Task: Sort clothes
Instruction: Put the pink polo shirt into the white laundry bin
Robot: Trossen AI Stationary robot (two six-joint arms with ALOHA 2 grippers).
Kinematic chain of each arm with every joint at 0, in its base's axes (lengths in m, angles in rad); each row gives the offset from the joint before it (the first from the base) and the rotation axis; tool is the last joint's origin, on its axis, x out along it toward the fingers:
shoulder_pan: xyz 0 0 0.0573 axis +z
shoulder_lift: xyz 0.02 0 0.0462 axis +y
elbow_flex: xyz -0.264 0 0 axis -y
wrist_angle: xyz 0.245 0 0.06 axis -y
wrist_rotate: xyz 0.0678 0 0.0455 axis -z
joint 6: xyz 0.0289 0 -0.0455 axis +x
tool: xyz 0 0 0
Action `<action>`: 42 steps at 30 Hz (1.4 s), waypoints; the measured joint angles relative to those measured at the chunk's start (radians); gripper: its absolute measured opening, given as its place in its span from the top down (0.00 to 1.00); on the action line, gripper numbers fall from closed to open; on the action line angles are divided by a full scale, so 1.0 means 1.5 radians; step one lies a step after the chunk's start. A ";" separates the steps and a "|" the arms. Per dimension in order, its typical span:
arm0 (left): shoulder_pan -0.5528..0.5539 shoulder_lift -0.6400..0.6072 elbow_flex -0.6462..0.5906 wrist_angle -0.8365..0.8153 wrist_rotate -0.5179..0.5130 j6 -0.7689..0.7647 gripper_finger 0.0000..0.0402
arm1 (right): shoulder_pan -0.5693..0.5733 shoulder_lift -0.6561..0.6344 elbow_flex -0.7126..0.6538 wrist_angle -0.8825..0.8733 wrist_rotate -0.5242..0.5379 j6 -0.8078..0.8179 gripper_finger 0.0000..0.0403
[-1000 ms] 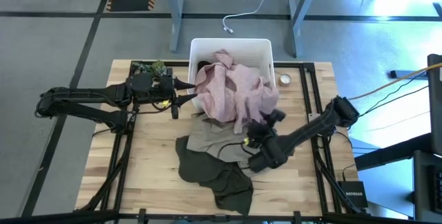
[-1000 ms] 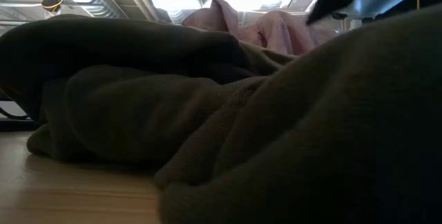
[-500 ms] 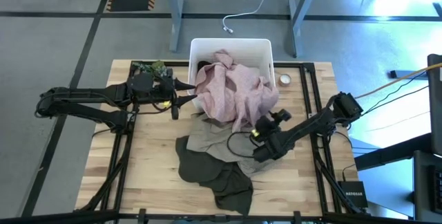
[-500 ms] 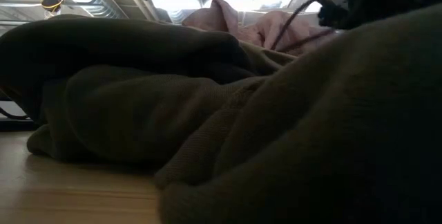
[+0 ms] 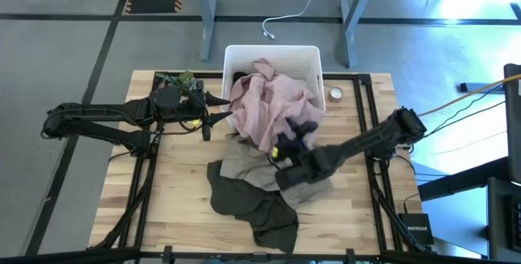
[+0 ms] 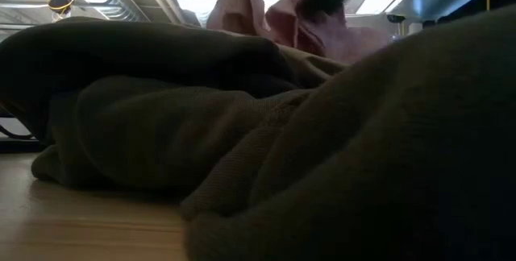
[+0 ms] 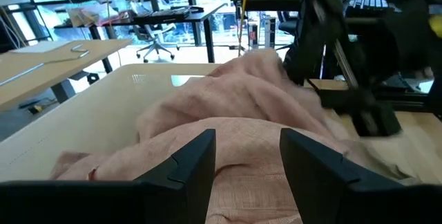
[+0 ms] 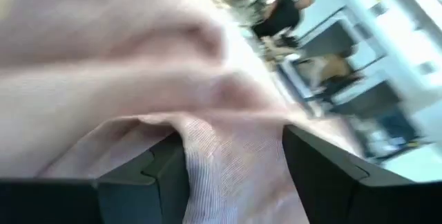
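A pale pink garment [image 5: 273, 105] drapes over the front rim of the white bin [image 5: 273, 52], and something black [image 5: 240, 77] lies inside. Its lower end lies on a khaki garment [image 5: 248, 166], which overlaps a dark olive one [image 5: 252, 207] on the table. My right gripper [image 5: 291, 134] is open at the pink garment's lower right part, with pink cloth [image 8: 221, 162] between its fingers. My left gripper [image 5: 218, 119] hangs open beside the bin's left front corner, facing the pink cloth [image 7: 242, 113] and touching nothing. My right gripper is pushed, open, into the pink garment's lower right part [image 5: 281, 125], coming about level from the table's right. A fold of the cloth [image 8: 207, 141] lies between the two fingers [image 8: 152, 165] and against them. The garment still rests on the bin's rim and the khaki garment.
A small green plant [image 5: 175, 79] stands at the far left beside the bin. A small candle [image 5: 334, 94] lies to the bin's right. In the low view the olive garment [image 6: 242, 132] fills nearly everything. Bare wood shows at the near left [image 5: 175, 191].
My right gripper has swung first toward the table's right edge, then left and toward the bin into the pink garment, its wrist turning. The garment's lower right part has been pushed up and bunched, and stands higher in the low view. The rest of the garment stayed draped on the bin.
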 joint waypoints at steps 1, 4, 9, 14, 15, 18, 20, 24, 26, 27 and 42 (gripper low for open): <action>0.000 0.000 0.000 0.000 0.000 0.005 0.61 | -0.015 0.000 0.024 0.000 0.007 -0.041 0.44; 0.000 0.000 0.000 0.000 -0.001 0.011 0.61 | -0.070 0.000 0.093 0.000 0.029 -0.139 0.44; 0.000 0.000 0.000 -0.001 -0.001 0.011 0.61 | -0.203 0.000 0.187 -0.002 -0.042 -0.221 0.44; 0.000 0.000 0.000 -0.021 -0.001 0.010 0.61 | -0.280 0.000 0.248 -0.031 -0.276 -0.188 0.44; 0.000 0.000 0.000 -0.027 -0.001 0.011 0.61 | -0.278 0.000 0.262 -0.056 -0.309 -0.170 0.44; 0.000 0.000 0.000 -0.044 -0.001 0.011 0.61 | -0.245 0.001 0.311 -0.167 -0.367 -0.106 0.44; 0.000 0.000 0.000 -0.048 -0.001 0.010 0.61 | -0.201 0.001 0.340 -0.248 -0.371 -0.058 0.44; 0.000 -0.001 0.000 -0.050 -0.001 0.008 0.61 | -0.086 0.000 0.345 -0.391 -0.374 0.056 0.44; -0.001 -0.001 0.000 -0.050 -0.001 0.008 0.61 | -0.030 0.000 0.317 -0.434 -0.371 0.127 0.44; -0.001 -0.001 0.000 -0.050 -0.001 0.008 0.61 | -0.005 -0.001 0.295 -0.446 -0.361 0.168 0.44; -0.001 -0.001 0.000 -0.031 0.000 -0.003 0.61 | 0.093 0.001 -0.252 -0.291 -0.331 0.580 0.44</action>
